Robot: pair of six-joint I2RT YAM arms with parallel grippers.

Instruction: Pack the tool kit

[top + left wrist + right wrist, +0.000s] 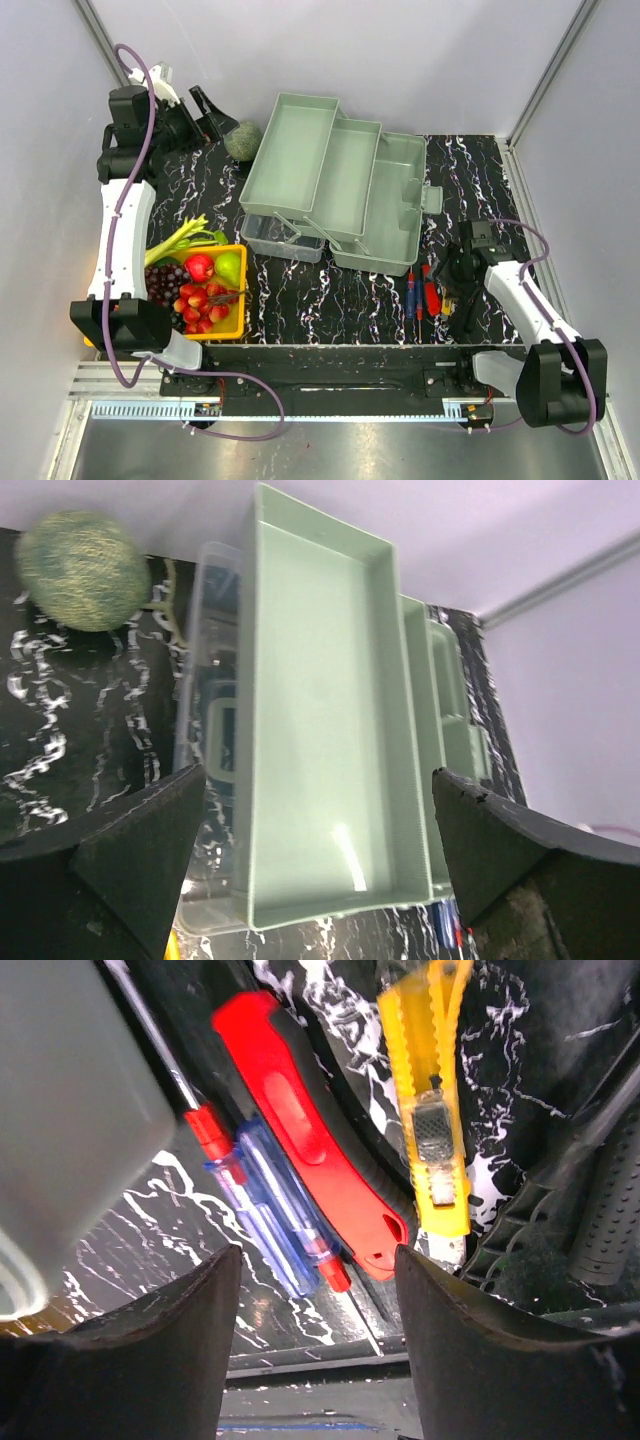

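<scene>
The pale grey-green toolbox (385, 205) stands open mid-table with its fold-out trays (300, 155) spread to the left. A blue-handled screwdriver (411, 293), a red-handled tool (430, 292) and a yellow utility knife (447, 300) lie side by side in front of its right end. My right gripper (457, 285) hovers open and empty just over them; its wrist view shows the screwdriver (270, 1215), red tool (320, 1150) and knife (435, 1110) just beyond my open gripper (318, 1345). My left gripper (213, 115) is raised at the back left, open and empty (320, 870), looking down on the top tray (330, 730).
A yellow fruit tray (232, 328) with grapes, strawberries, a pear and celery sits at front left. A green ball (243, 140) lies to the left of the trays, also in the left wrist view (82, 570). A clear plastic lid (283, 238) rests under the trays. Walls enclose the table.
</scene>
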